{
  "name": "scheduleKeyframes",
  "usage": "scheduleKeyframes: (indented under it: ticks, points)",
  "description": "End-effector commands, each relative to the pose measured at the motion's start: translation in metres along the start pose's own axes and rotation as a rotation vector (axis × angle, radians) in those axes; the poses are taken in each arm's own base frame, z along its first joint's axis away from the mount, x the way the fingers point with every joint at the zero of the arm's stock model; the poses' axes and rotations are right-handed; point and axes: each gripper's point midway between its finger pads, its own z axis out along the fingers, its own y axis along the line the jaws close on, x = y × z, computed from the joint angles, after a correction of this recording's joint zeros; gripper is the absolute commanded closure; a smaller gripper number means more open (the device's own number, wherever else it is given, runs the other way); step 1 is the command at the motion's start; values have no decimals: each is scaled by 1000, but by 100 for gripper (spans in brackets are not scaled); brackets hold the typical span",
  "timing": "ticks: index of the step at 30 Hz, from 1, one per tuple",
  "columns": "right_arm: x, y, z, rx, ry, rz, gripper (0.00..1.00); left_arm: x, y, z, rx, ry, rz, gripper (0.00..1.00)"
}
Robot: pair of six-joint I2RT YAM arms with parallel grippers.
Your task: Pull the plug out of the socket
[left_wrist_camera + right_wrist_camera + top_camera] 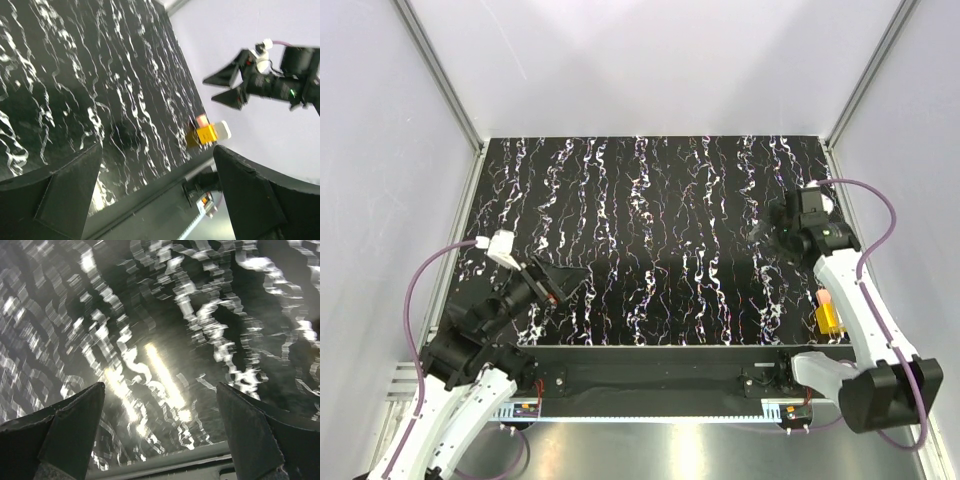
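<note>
Yellow socket (830, 320) at lower right apparently has its plug (825, 297) seated; left gripper (572, 282) and right gripper (772, 232) gape wide, empty, well apart from it, so the pull remains undone.

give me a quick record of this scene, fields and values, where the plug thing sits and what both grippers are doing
table: black with white marbling
plug and socket: small yellow block with pink and white parts, near the table's near right corner; looks joined, which part is which cannot be told
left gripper: open, empty, over the near left of the table
right gripper: open, empty, over the far right of the table
contact: neither gripper touches the block
task state: pull not yet done
</note>
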Motion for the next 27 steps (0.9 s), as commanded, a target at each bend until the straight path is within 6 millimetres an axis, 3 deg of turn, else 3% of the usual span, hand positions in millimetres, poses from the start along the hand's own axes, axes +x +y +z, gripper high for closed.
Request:
scheduleKeyframes:
  ticks: [1, 3, 7, 10, 14, 18, 22, 27]
  points:
    - [-21, -29, 3, 104, -13, 102, 0, 12, -13, 1, 47, 96, -33, 1]
    - [-30, -42, 3, 157, -44, 144, 0, 21, -19, 4, 74, 173, -27, 1]
    - [-66, -75, -2, 299, -163, 231, 0, 31, -27, 8, 121, 263, -25, 1]
    - [-73, -91, 7, 320, -128, 343, 0, 36, -38, 9, 187, 310, -26, 1]
    - [-85, -151, 7, 458, -162, 540, 0, 39, -49, 17, 241, 374, -56, 2]
    - [-84, -190, -7, 544, -192, 652, 0, 47, -58, 24, 252, 422, -42, 3]
    - [-71, -209, -20, 647, -246, 674, 0, 70, -80, 34, 284, 494, -24, 4]
    - [-45, -222, -18, 664, -239, 749, 0, 98, -112, 47, 338, 589, 18, 4]
